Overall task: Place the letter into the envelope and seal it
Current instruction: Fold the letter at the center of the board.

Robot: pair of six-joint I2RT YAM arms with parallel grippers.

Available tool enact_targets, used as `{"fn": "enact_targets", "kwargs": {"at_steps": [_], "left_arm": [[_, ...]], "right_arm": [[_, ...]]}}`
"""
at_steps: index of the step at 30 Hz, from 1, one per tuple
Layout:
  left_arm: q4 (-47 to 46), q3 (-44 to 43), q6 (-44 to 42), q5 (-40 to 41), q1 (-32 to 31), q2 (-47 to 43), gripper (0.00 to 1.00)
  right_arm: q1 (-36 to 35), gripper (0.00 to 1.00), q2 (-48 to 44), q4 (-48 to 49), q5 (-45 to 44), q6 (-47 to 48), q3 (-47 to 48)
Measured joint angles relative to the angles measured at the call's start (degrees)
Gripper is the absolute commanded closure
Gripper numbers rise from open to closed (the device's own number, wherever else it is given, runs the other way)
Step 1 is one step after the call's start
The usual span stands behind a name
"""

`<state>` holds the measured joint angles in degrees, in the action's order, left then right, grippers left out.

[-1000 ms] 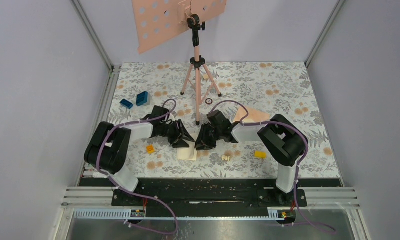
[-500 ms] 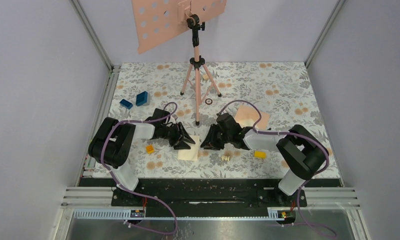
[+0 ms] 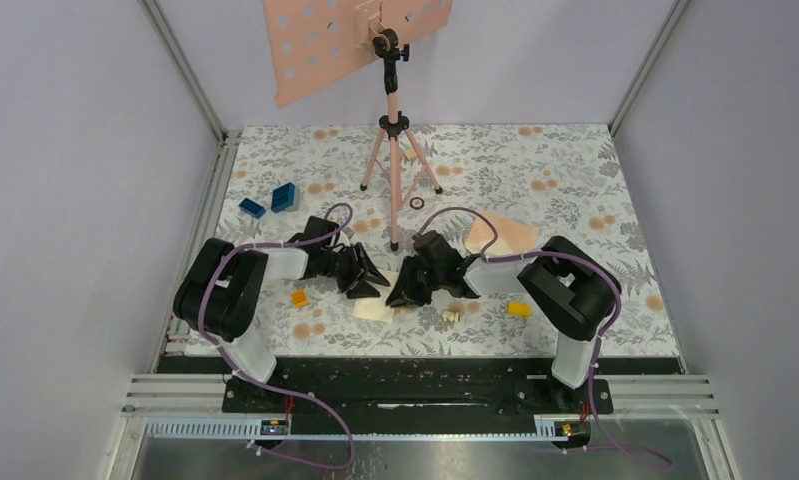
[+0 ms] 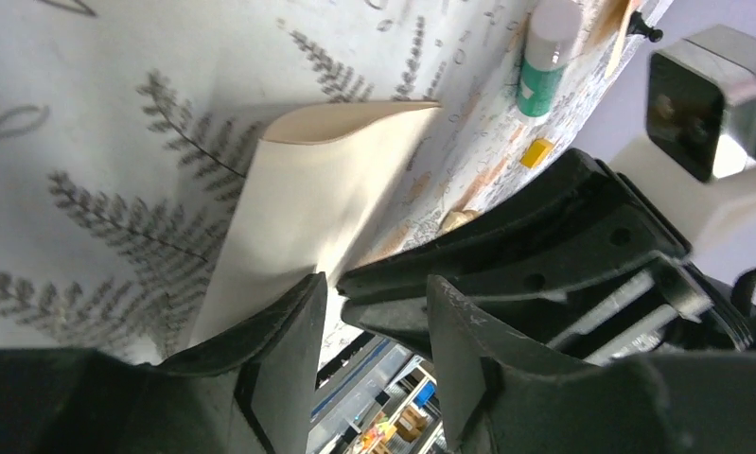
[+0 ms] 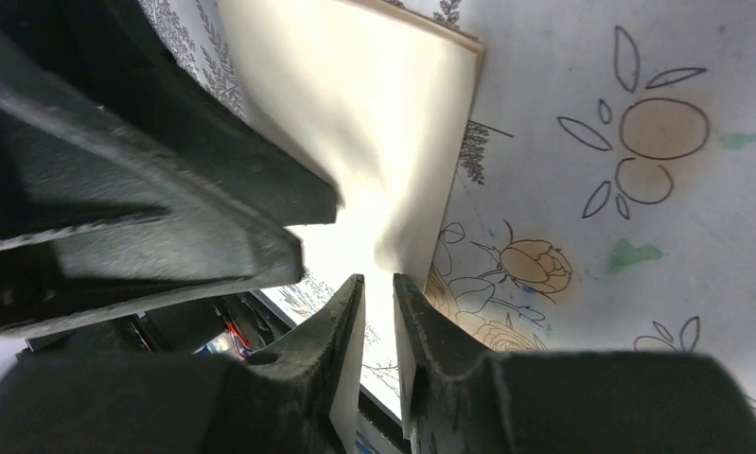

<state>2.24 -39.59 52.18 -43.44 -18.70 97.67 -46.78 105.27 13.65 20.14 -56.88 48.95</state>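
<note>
The letter (image 3: pixel 373 310) lies cream side up on the floral table between the two arms. Its far edge curls up in the left wrist view (image 4: pixel 289 208). My left gripper (image 3: pixel 375 283) is open, with one finger (image 4: pixel 279 340) against the letter's edge. My right gripper (image 3: pixel 400 295) faces it, its jaws a narrow slit apart with the tips at the letter's near corner (image 5: pixel 374 123). Nothing shows pinched between the right fingertips (image 5: pixel 378 284). The peach envelope (image 3: pixel 505 236) lies flat behind the right arm, apart from both grippers.
A pink tripod (image 3: pixel 393 160) carrying a perforated pink plate (image 3: pixel 325 40) stands at the back. Two blue blocks (image 3: pixel 275 200) lie at the left. Orange blocks (image 3: pixel 300 297) (image 3: pixel 519 309), a beige piece (image 3: pixel 452 315) and a black ring (image 3: pixel 417 203) lie around the arms.
The right arm drew back to the right half a second ago and has returned to the letter. The left arm has barely moved. The letter stays on the table.
</note>
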Motion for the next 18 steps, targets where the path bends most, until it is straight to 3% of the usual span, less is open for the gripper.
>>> {"fn": "enact_targets", "kwargs": {"at_steps": [7, 16, 18], "left_arm": [[3.74, 0.00, -1.86, 2.89, 0.00, -7.76, 0.55], [3.58, 7.52, -2.97, 5.60, 0.00, -10.14, 0.87], [2.99, 9.03, -2.34, 4.76, 0.02, -8.17, 0.90]], "right_arm": [[1.66, 0.76, 0.00, 1.29, 0.96, -0.79, -1.22], [2.38, 0.77, 0.00, 1.55, 1.44, 0.02, -1.40], [2.40, 0.77, -0.04, 1.46, 1.42, 0.33, -1.40]]}}
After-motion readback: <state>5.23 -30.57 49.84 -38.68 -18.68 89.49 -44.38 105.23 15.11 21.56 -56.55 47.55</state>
